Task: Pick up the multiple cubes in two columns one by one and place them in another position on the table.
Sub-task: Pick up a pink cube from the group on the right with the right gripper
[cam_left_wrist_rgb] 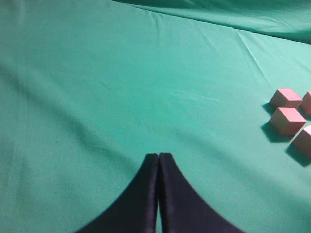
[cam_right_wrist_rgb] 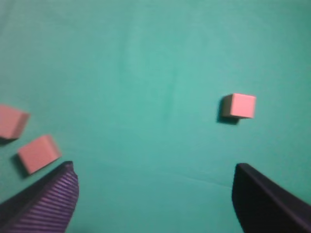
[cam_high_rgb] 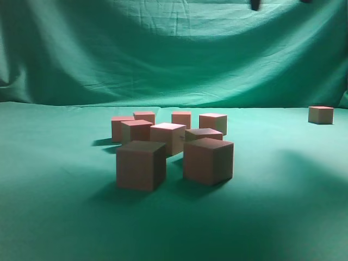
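1. The bench [cam_high_rgb: 54, 217] is covered in slightly wrinkled green cloth; a draped green backdrop [cam_high_rgb: 163, 49] hangs behind it.
2. In the exterior view a cluster of cubes [cam_high_rgb: 168, 138] sits near the middle of the bench, in two rough columns running away from the camera; nine can be counted there, some partly hidden behind others.
3. The two nearest cubes stand side by side with a gap between them: the front left cube [cam_high_rgb: 140, 165] and the front right cube [cam_high_rgb: 208, 160]; both are in shadow and look darker than the rest.
4. A lone cube [cam_high_rgb: 321, 115] rests far to the right, well apart from the cluster, flat on the cloth; the right wrist view shows it [cam_right_wrist_rgb: 238, 106] ahead and free of any contact.
5. The right hand [cam_right_wrist_rgb: 155, 199] hangs above the bench with its fingers [cam_right_wrist_rgb: 48, 199] spread wide and nothing between them; two cubes of the cluster lie at the left edge of that view, just beside the left finger.
6. The left hand [cam_left_wrist_rgb: 159, 158] is over bare cloth with its fingers [cam_left_wrist_rgb: 141, 194] pressed together, holding nothing; a few cubes [cam_left_wrist_rgb: 287, 120] show at the right edge of its view, well apart from it.
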Controlling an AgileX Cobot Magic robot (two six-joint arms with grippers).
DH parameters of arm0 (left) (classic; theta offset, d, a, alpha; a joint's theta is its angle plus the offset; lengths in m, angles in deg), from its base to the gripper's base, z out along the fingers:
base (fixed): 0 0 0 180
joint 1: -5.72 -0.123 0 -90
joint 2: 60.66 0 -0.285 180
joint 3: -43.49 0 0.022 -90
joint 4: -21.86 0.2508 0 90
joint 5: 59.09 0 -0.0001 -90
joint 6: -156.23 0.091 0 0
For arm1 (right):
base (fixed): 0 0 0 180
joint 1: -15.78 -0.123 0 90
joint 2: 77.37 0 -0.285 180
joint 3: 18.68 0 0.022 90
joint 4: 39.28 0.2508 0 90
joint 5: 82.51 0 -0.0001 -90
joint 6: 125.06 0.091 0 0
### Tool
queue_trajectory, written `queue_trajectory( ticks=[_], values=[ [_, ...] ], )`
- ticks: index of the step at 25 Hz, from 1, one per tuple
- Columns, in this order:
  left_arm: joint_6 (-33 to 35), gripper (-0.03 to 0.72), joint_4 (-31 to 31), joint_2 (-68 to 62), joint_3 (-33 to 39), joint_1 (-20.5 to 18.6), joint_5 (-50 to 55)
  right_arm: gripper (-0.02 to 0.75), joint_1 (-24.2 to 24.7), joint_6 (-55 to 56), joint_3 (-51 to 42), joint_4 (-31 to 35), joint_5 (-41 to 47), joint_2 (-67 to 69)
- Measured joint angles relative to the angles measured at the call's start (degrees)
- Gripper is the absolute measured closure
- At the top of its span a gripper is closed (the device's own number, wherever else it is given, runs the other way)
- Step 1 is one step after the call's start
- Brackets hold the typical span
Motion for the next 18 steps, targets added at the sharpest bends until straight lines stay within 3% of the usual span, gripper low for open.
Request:
queue_trajectory(
  ticks=[8,12,13,18],
  values=[
    [0.0,0.688,0.0,0.0,0.0,0.0,0.0,0.127,16.8,0.1,0.3,6.4,-5.6,7.0],
    [0.0,0.688,0.0,0.0,0.0,0.0,0.0,0.127,20.2,-3.5,0.3,10.3,-11.6,12.5],
    [0.0,0.688,0.0,0.0,0.0,0.0,0.0,0.171,20.6,-4.2,0.3,10.5,-12.8,13.7],
    [0.0,0.688,0.0,0.0,0.0,0.0,0.0,0.178,21.0,-8.6,0.3,11.3,-18.3,18.4]
  ],
)
